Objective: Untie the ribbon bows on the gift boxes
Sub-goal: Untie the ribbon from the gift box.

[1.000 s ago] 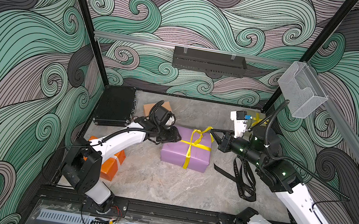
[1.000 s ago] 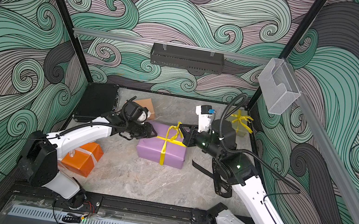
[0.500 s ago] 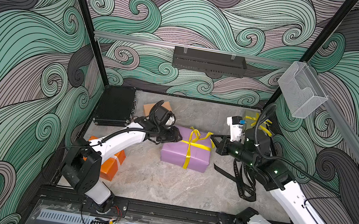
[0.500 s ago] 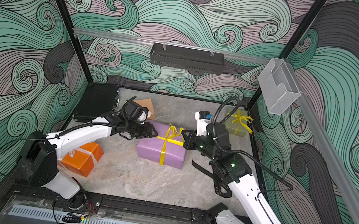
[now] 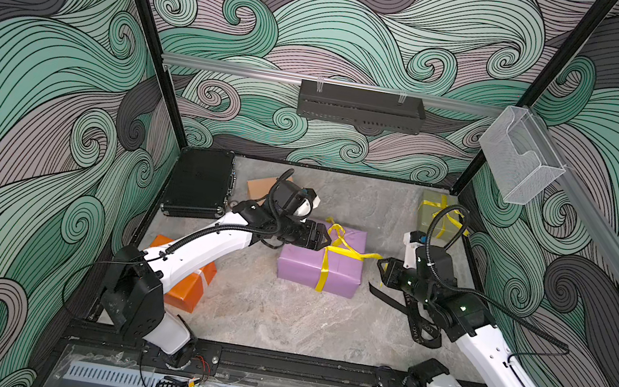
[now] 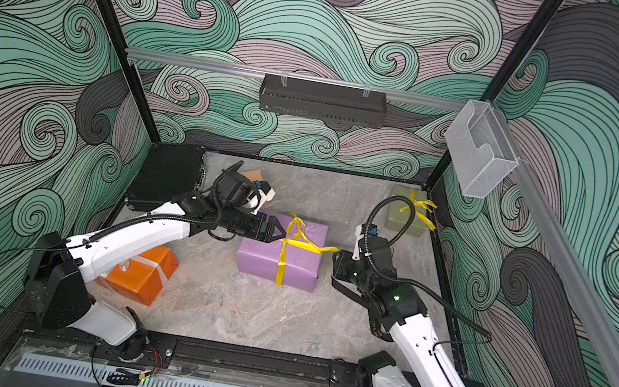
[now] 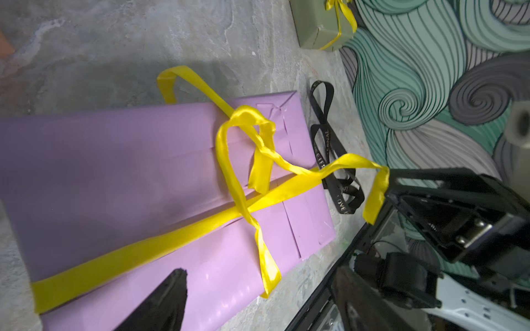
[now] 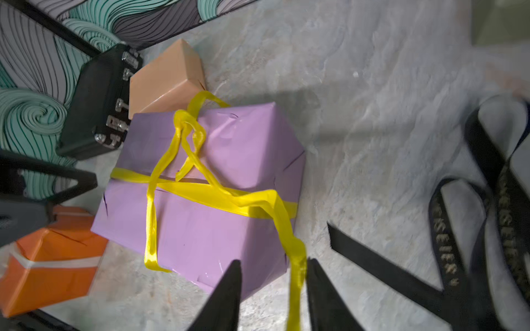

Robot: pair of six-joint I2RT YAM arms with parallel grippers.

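The yellow ribbon bow (image 5: pixel 336 236) sits loosened atop the purple box (image 5: pixel 300 269), mid-surface. Our left claw (image 5: pixel 327 241) gapes beside it. Our right claw (image 8: pixel 272 262) is released, a tail hanging between its jaws. We judge the ribbon limp and slippery: pinch near a tail's end.

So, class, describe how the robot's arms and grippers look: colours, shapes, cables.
The left arm and right arm have white shells with black joints. The left gripper and right gripper are black with pointed triangular fingers. Ribbed black cables run along both.
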